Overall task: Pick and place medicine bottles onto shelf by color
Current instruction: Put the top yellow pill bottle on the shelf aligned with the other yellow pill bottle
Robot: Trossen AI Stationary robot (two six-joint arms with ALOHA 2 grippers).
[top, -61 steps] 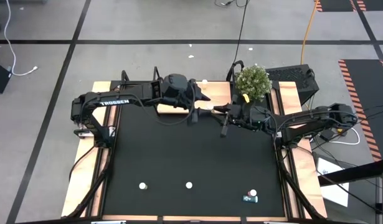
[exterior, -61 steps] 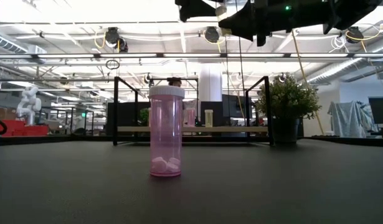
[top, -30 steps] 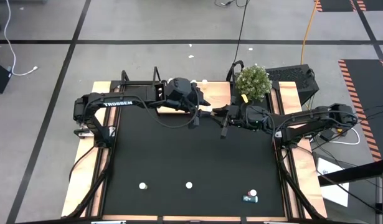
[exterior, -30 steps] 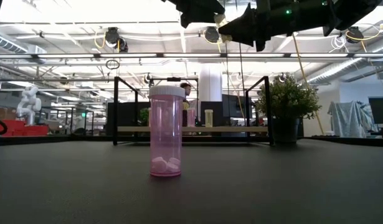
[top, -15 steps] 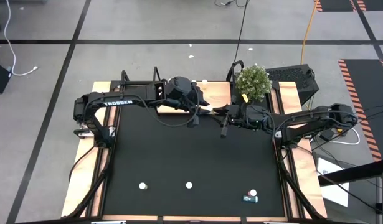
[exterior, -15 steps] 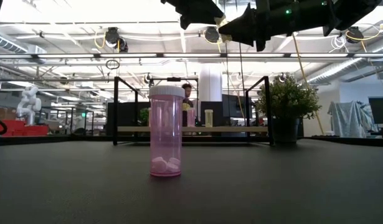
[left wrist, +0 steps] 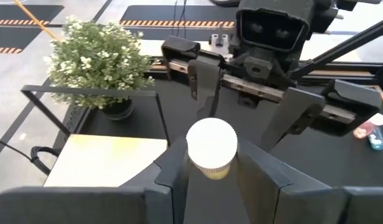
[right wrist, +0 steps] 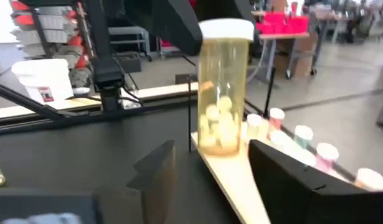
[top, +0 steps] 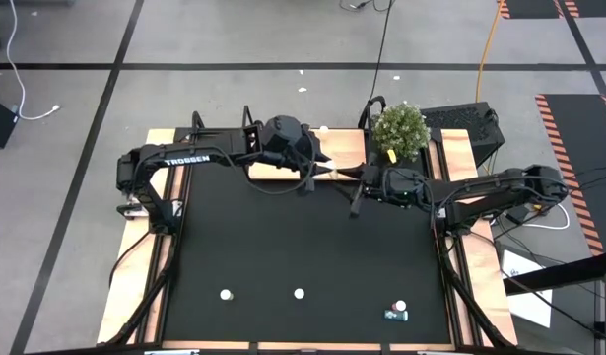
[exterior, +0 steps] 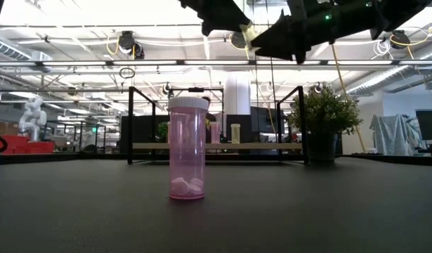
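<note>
Up at the far edge of the black-matted surface (top: pixel 303 247), the left end effector (left wrist: pixel 211 163) is clamped on a yellow translucent medicine bottle with a white ribbed cap (left wrist: pixel 210 147), holding it in the air by the end of the flat light-wood shelf with thin black brackets (top: pixel 344 148). Facing it, the right end effector (top: pixel 344 174) has its fingers spread apart on either side of that bottle, not pressing it. A small pale-green potted plant (top: pixel 399 127) stands beside the shelf. Along the shelf board, several pink-bodied bottles with white caps (right wrist: pixel 326 155) stand in a row. Nearer the front, a pink bottle (exterior: pixel 187 148) stands upright on the mat, well apart from both arms.
</note>
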